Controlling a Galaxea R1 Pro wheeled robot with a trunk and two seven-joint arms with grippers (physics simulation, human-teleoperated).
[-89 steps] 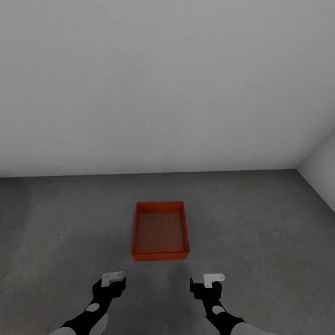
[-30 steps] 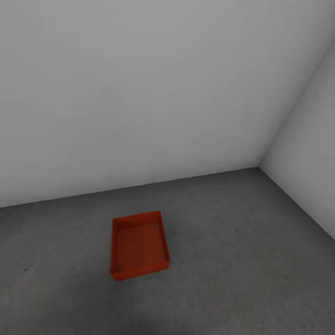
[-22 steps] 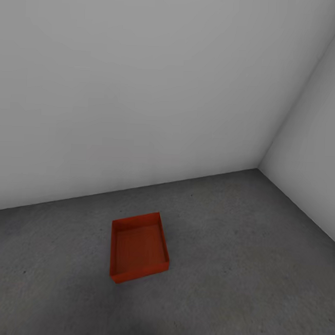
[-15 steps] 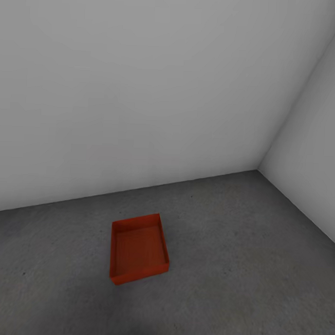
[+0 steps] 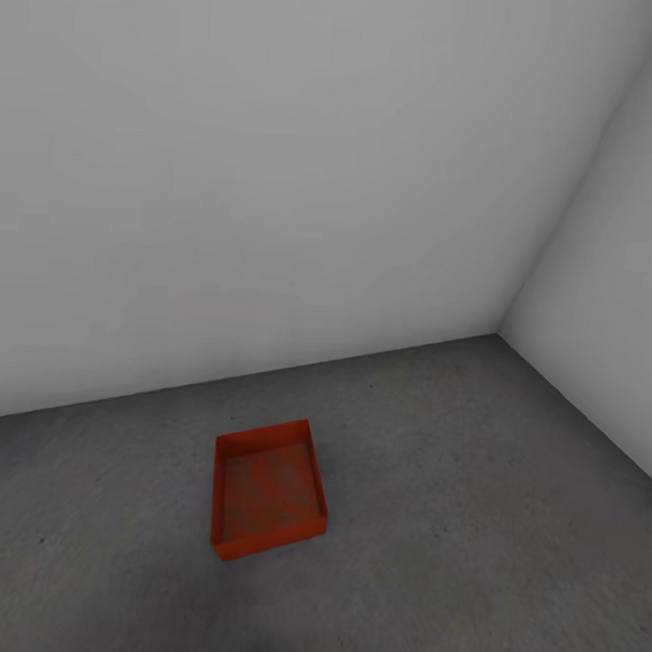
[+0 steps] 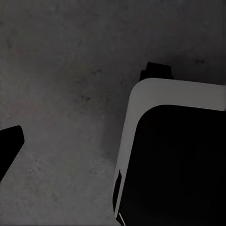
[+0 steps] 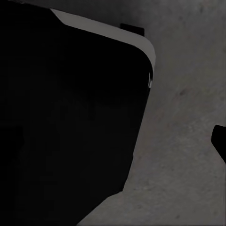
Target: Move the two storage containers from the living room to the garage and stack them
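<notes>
Since three seconds ago our arms have left the head view, pincer states untellable, leaving one storage container (image 5: 268, 489) alone on the garage floor (image 5: 469, 522), near-left, so we likely fetch the second.

two plain white walls (image 5: 276, 172), one corner

Orange-red container (image 5: 268, 489); mottled dark grey floor (image 5: 469, 522); white walls (image 5: 276, 172).

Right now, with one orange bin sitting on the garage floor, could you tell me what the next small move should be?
Probably turn away to fetch the other bin: one open, empty bin rests alone on the concrete floor near the wall corner, with nothing stacked on it.
</notes>
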